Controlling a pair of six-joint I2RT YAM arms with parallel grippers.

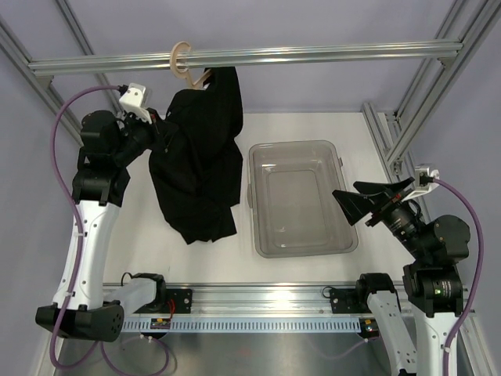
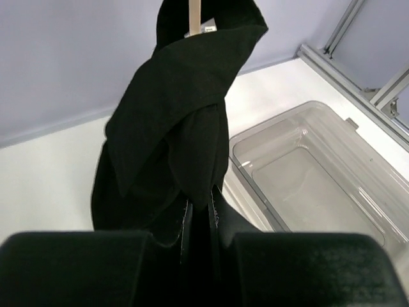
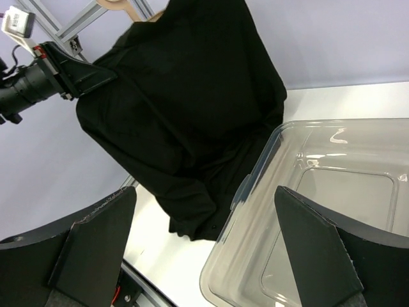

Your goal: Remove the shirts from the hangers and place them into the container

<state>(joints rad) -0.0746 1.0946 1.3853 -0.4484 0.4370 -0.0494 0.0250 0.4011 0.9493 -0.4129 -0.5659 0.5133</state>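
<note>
Shirt pinched by left end effector, bin empty

Your left end effector (image 2: 199, 220) is clamped on a fold of the black shirt (image 1: 200, 160), which hangs from the wooden hanger (image 1: 188, 66) above it. Your right end effector (image 3: 204, 243) gapes wide over the container's (image 1: 301, 196) near edge.

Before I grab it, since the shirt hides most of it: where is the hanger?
In the top view, the hanger hooks on the back rail, upper left, above the shirt.
</note>
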